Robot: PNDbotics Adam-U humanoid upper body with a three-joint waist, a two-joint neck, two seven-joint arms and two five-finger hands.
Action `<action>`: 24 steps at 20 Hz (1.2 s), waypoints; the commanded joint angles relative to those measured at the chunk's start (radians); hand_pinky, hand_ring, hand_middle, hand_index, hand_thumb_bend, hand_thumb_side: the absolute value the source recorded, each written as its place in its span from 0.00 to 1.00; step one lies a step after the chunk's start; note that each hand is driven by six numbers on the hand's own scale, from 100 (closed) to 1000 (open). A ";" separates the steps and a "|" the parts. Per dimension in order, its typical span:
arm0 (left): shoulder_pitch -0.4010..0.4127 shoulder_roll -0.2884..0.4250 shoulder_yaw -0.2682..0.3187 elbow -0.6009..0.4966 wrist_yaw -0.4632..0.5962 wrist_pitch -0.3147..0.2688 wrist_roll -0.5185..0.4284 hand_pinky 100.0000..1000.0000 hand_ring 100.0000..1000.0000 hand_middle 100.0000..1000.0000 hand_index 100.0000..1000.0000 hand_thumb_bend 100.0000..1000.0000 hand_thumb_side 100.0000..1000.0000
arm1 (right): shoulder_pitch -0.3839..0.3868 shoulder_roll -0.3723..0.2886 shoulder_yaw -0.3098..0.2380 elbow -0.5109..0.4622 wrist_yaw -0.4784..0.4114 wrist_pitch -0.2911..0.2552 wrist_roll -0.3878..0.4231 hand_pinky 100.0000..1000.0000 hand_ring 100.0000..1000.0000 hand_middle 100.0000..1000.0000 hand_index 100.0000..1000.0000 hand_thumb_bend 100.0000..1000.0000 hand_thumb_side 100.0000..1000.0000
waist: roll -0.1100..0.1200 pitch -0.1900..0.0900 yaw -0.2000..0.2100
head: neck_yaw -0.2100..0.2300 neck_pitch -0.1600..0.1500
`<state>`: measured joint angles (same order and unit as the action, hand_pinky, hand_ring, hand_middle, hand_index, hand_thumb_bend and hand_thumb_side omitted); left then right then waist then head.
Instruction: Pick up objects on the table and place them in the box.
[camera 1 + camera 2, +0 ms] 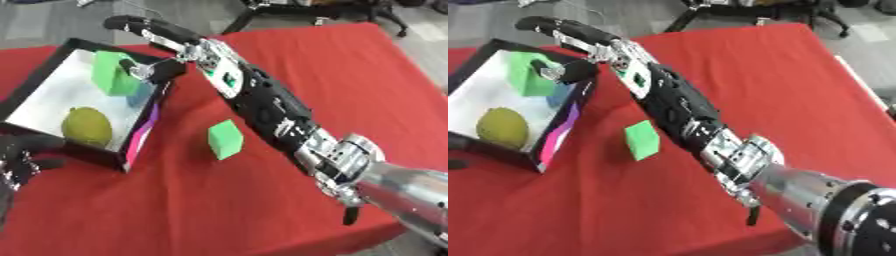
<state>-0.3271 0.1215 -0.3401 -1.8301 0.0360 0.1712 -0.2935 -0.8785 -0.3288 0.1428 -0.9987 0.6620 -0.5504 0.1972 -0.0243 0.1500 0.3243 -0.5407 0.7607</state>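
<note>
A black box with a white floor [52, 100] stands at the left on the red table. In it lie a yellow-green round fruit [87, 126] and a blue piece [138, 97]; a green block is in the air over the box. My right hand [162, 37] reaches over the box's right rim, open, its fingers stretched toward the far corner and the thumb close against the green block. A second green cube [225, 139] sits on the cloth to the right of the box, under my right forearm's side. My left hand [22, 157] hovers at the lower left by the box's near corner, fingers relaxed.
The red cloth [350, 75] covers the table, with bare room to the right and at the front. The box's right side wall [140, 140] is pink and purple. Grey floor and black chair legs [289, 12] lie beyond the far edge.
</note>
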 commanded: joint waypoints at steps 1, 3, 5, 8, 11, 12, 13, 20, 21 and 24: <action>-0.015 -0.001 0.000 -0.011 0.005 -0.002 -0.003 0.72 0.82 0.64 0.67 0.00 0.90 | -0.014 -0.009 -0.001 -0.002 0.011 -0.011 0.001 1.00 0.97 0.99 1.00 0.00 0.59 | 0.002 -0.010 -0.001 | -0.001 -0.014; -0.015 0.000 0.000 -0.011 0.005 -0.002 -0.003 0.72 0.82 0.64 0.67 0.00 0.90 | -0.012 -0.009 0.000 -0.006 0.007 -0.016 0.006 1.00 0.97 0.99 1.00 0.00 0.55 | 0.003 -0.010 -0.003 | -0.001 -0.013; -0.013 0.000 0.001 -0.011 0.004 -0.002 -0.002 0.72 0.82 0.64 0.67 0.00 0.90 | -0.009 -0.014 0.002 -0.017 -0.007 -0.020 0.010 1.00 0.96 0.98 1.00 0.00 0.51 | 0.003 -0.012 -0.007 | 0.000 -0.012; -0.009 0.001 0.003 -0.010 0.004 -0.002 0.000 0.72 0.82 0.64 0.67 0.00 0.90 | -0.003 -0.028 0.005 -0.042 -0.053 -0.014 0.013 1.00 0.95 0.96 1.00 0.00 0.48 | 0.004 -0.014 -0.013 | 0.003 -0.011; -0.002 0.004 0.007 -0.009 0.002 -0.003 0.003 0.72 0.82 0.64 0.67 0.00 0.90 | 0.009 -0.061 0.008 -0.090 -0.127 0.000 0.015 1.00 0.92 0.92 1.00 0.00 0.40 | 0.005 -0.018 -0.026 | 0.011 -0.008; 0.001 0.005 0.010 -0.009 0.001 -0.004 0.005 0.72 0.82 0.64 0.67 0.00 0.90 | 0.018 -0.077 0.010 -0.116 -0.160 0.004 0.017 1.00 0.91 0.91 1.00 0.00 0.38 | 0.005 -0.021 -0.032 | 0.016 -0.005; 0.004 0.006 0.011 -0.009 0.001 -0.004 0.007 0.72 0.82 0.64 0.67 0.00 0.90 | 0.026 -0.090 0.013 -0.140 -0.191 0.011 0.022 1.00 0.91 0.91 1.00 0.00 0.38 | 0.006 -0.023 -0.037 | 0.020 -0.004; 0.055 0.029 0.048 0.001 -0.016 -0.011 0.043 0.72 0.82 0.64 0.67 0.00 0.90 | 0.164 -0.234 0.037 -0.455 -0.440 0.063 0.090 1.00 0.89 0.88 1.00 0.00 0.29 | 0.005 -0.053 -0.107 | 0.074 0.009; 0.059 0.031 0.055 0.002 -0.018 -0.012 0.050 0.72 0.82 0.64 0.67 0.00 0.90 | 0.190 -0.256 0.038 -0.498 -0.460 0.073 0.101 1.00 0.89 0.88 1.00 0.00 0.27 | 0.004 -0.056 -0.114 | 0.079 0.009; 0.067 0.037 0.076 0.002 -0.023 -0.016 0.072 0.72 0.82 0.64 0.67 0.00 0.89 | 0.271 -0.301 0.036 -0.588 -0.475 0.091 0.153 1.00 0.89 0.89 1.00 0.00 0.23 | 0.004 -0.063 -0.126 | 0.087 0.009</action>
<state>-0.2541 0.1419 -0.2787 -1.8177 0.0166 0.1576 -0.2330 -0.5985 -0.5831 0.1858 -1.5305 0.2051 -0.4660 0.3309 -0.0240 0.1220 0.1981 -0.4593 0.7705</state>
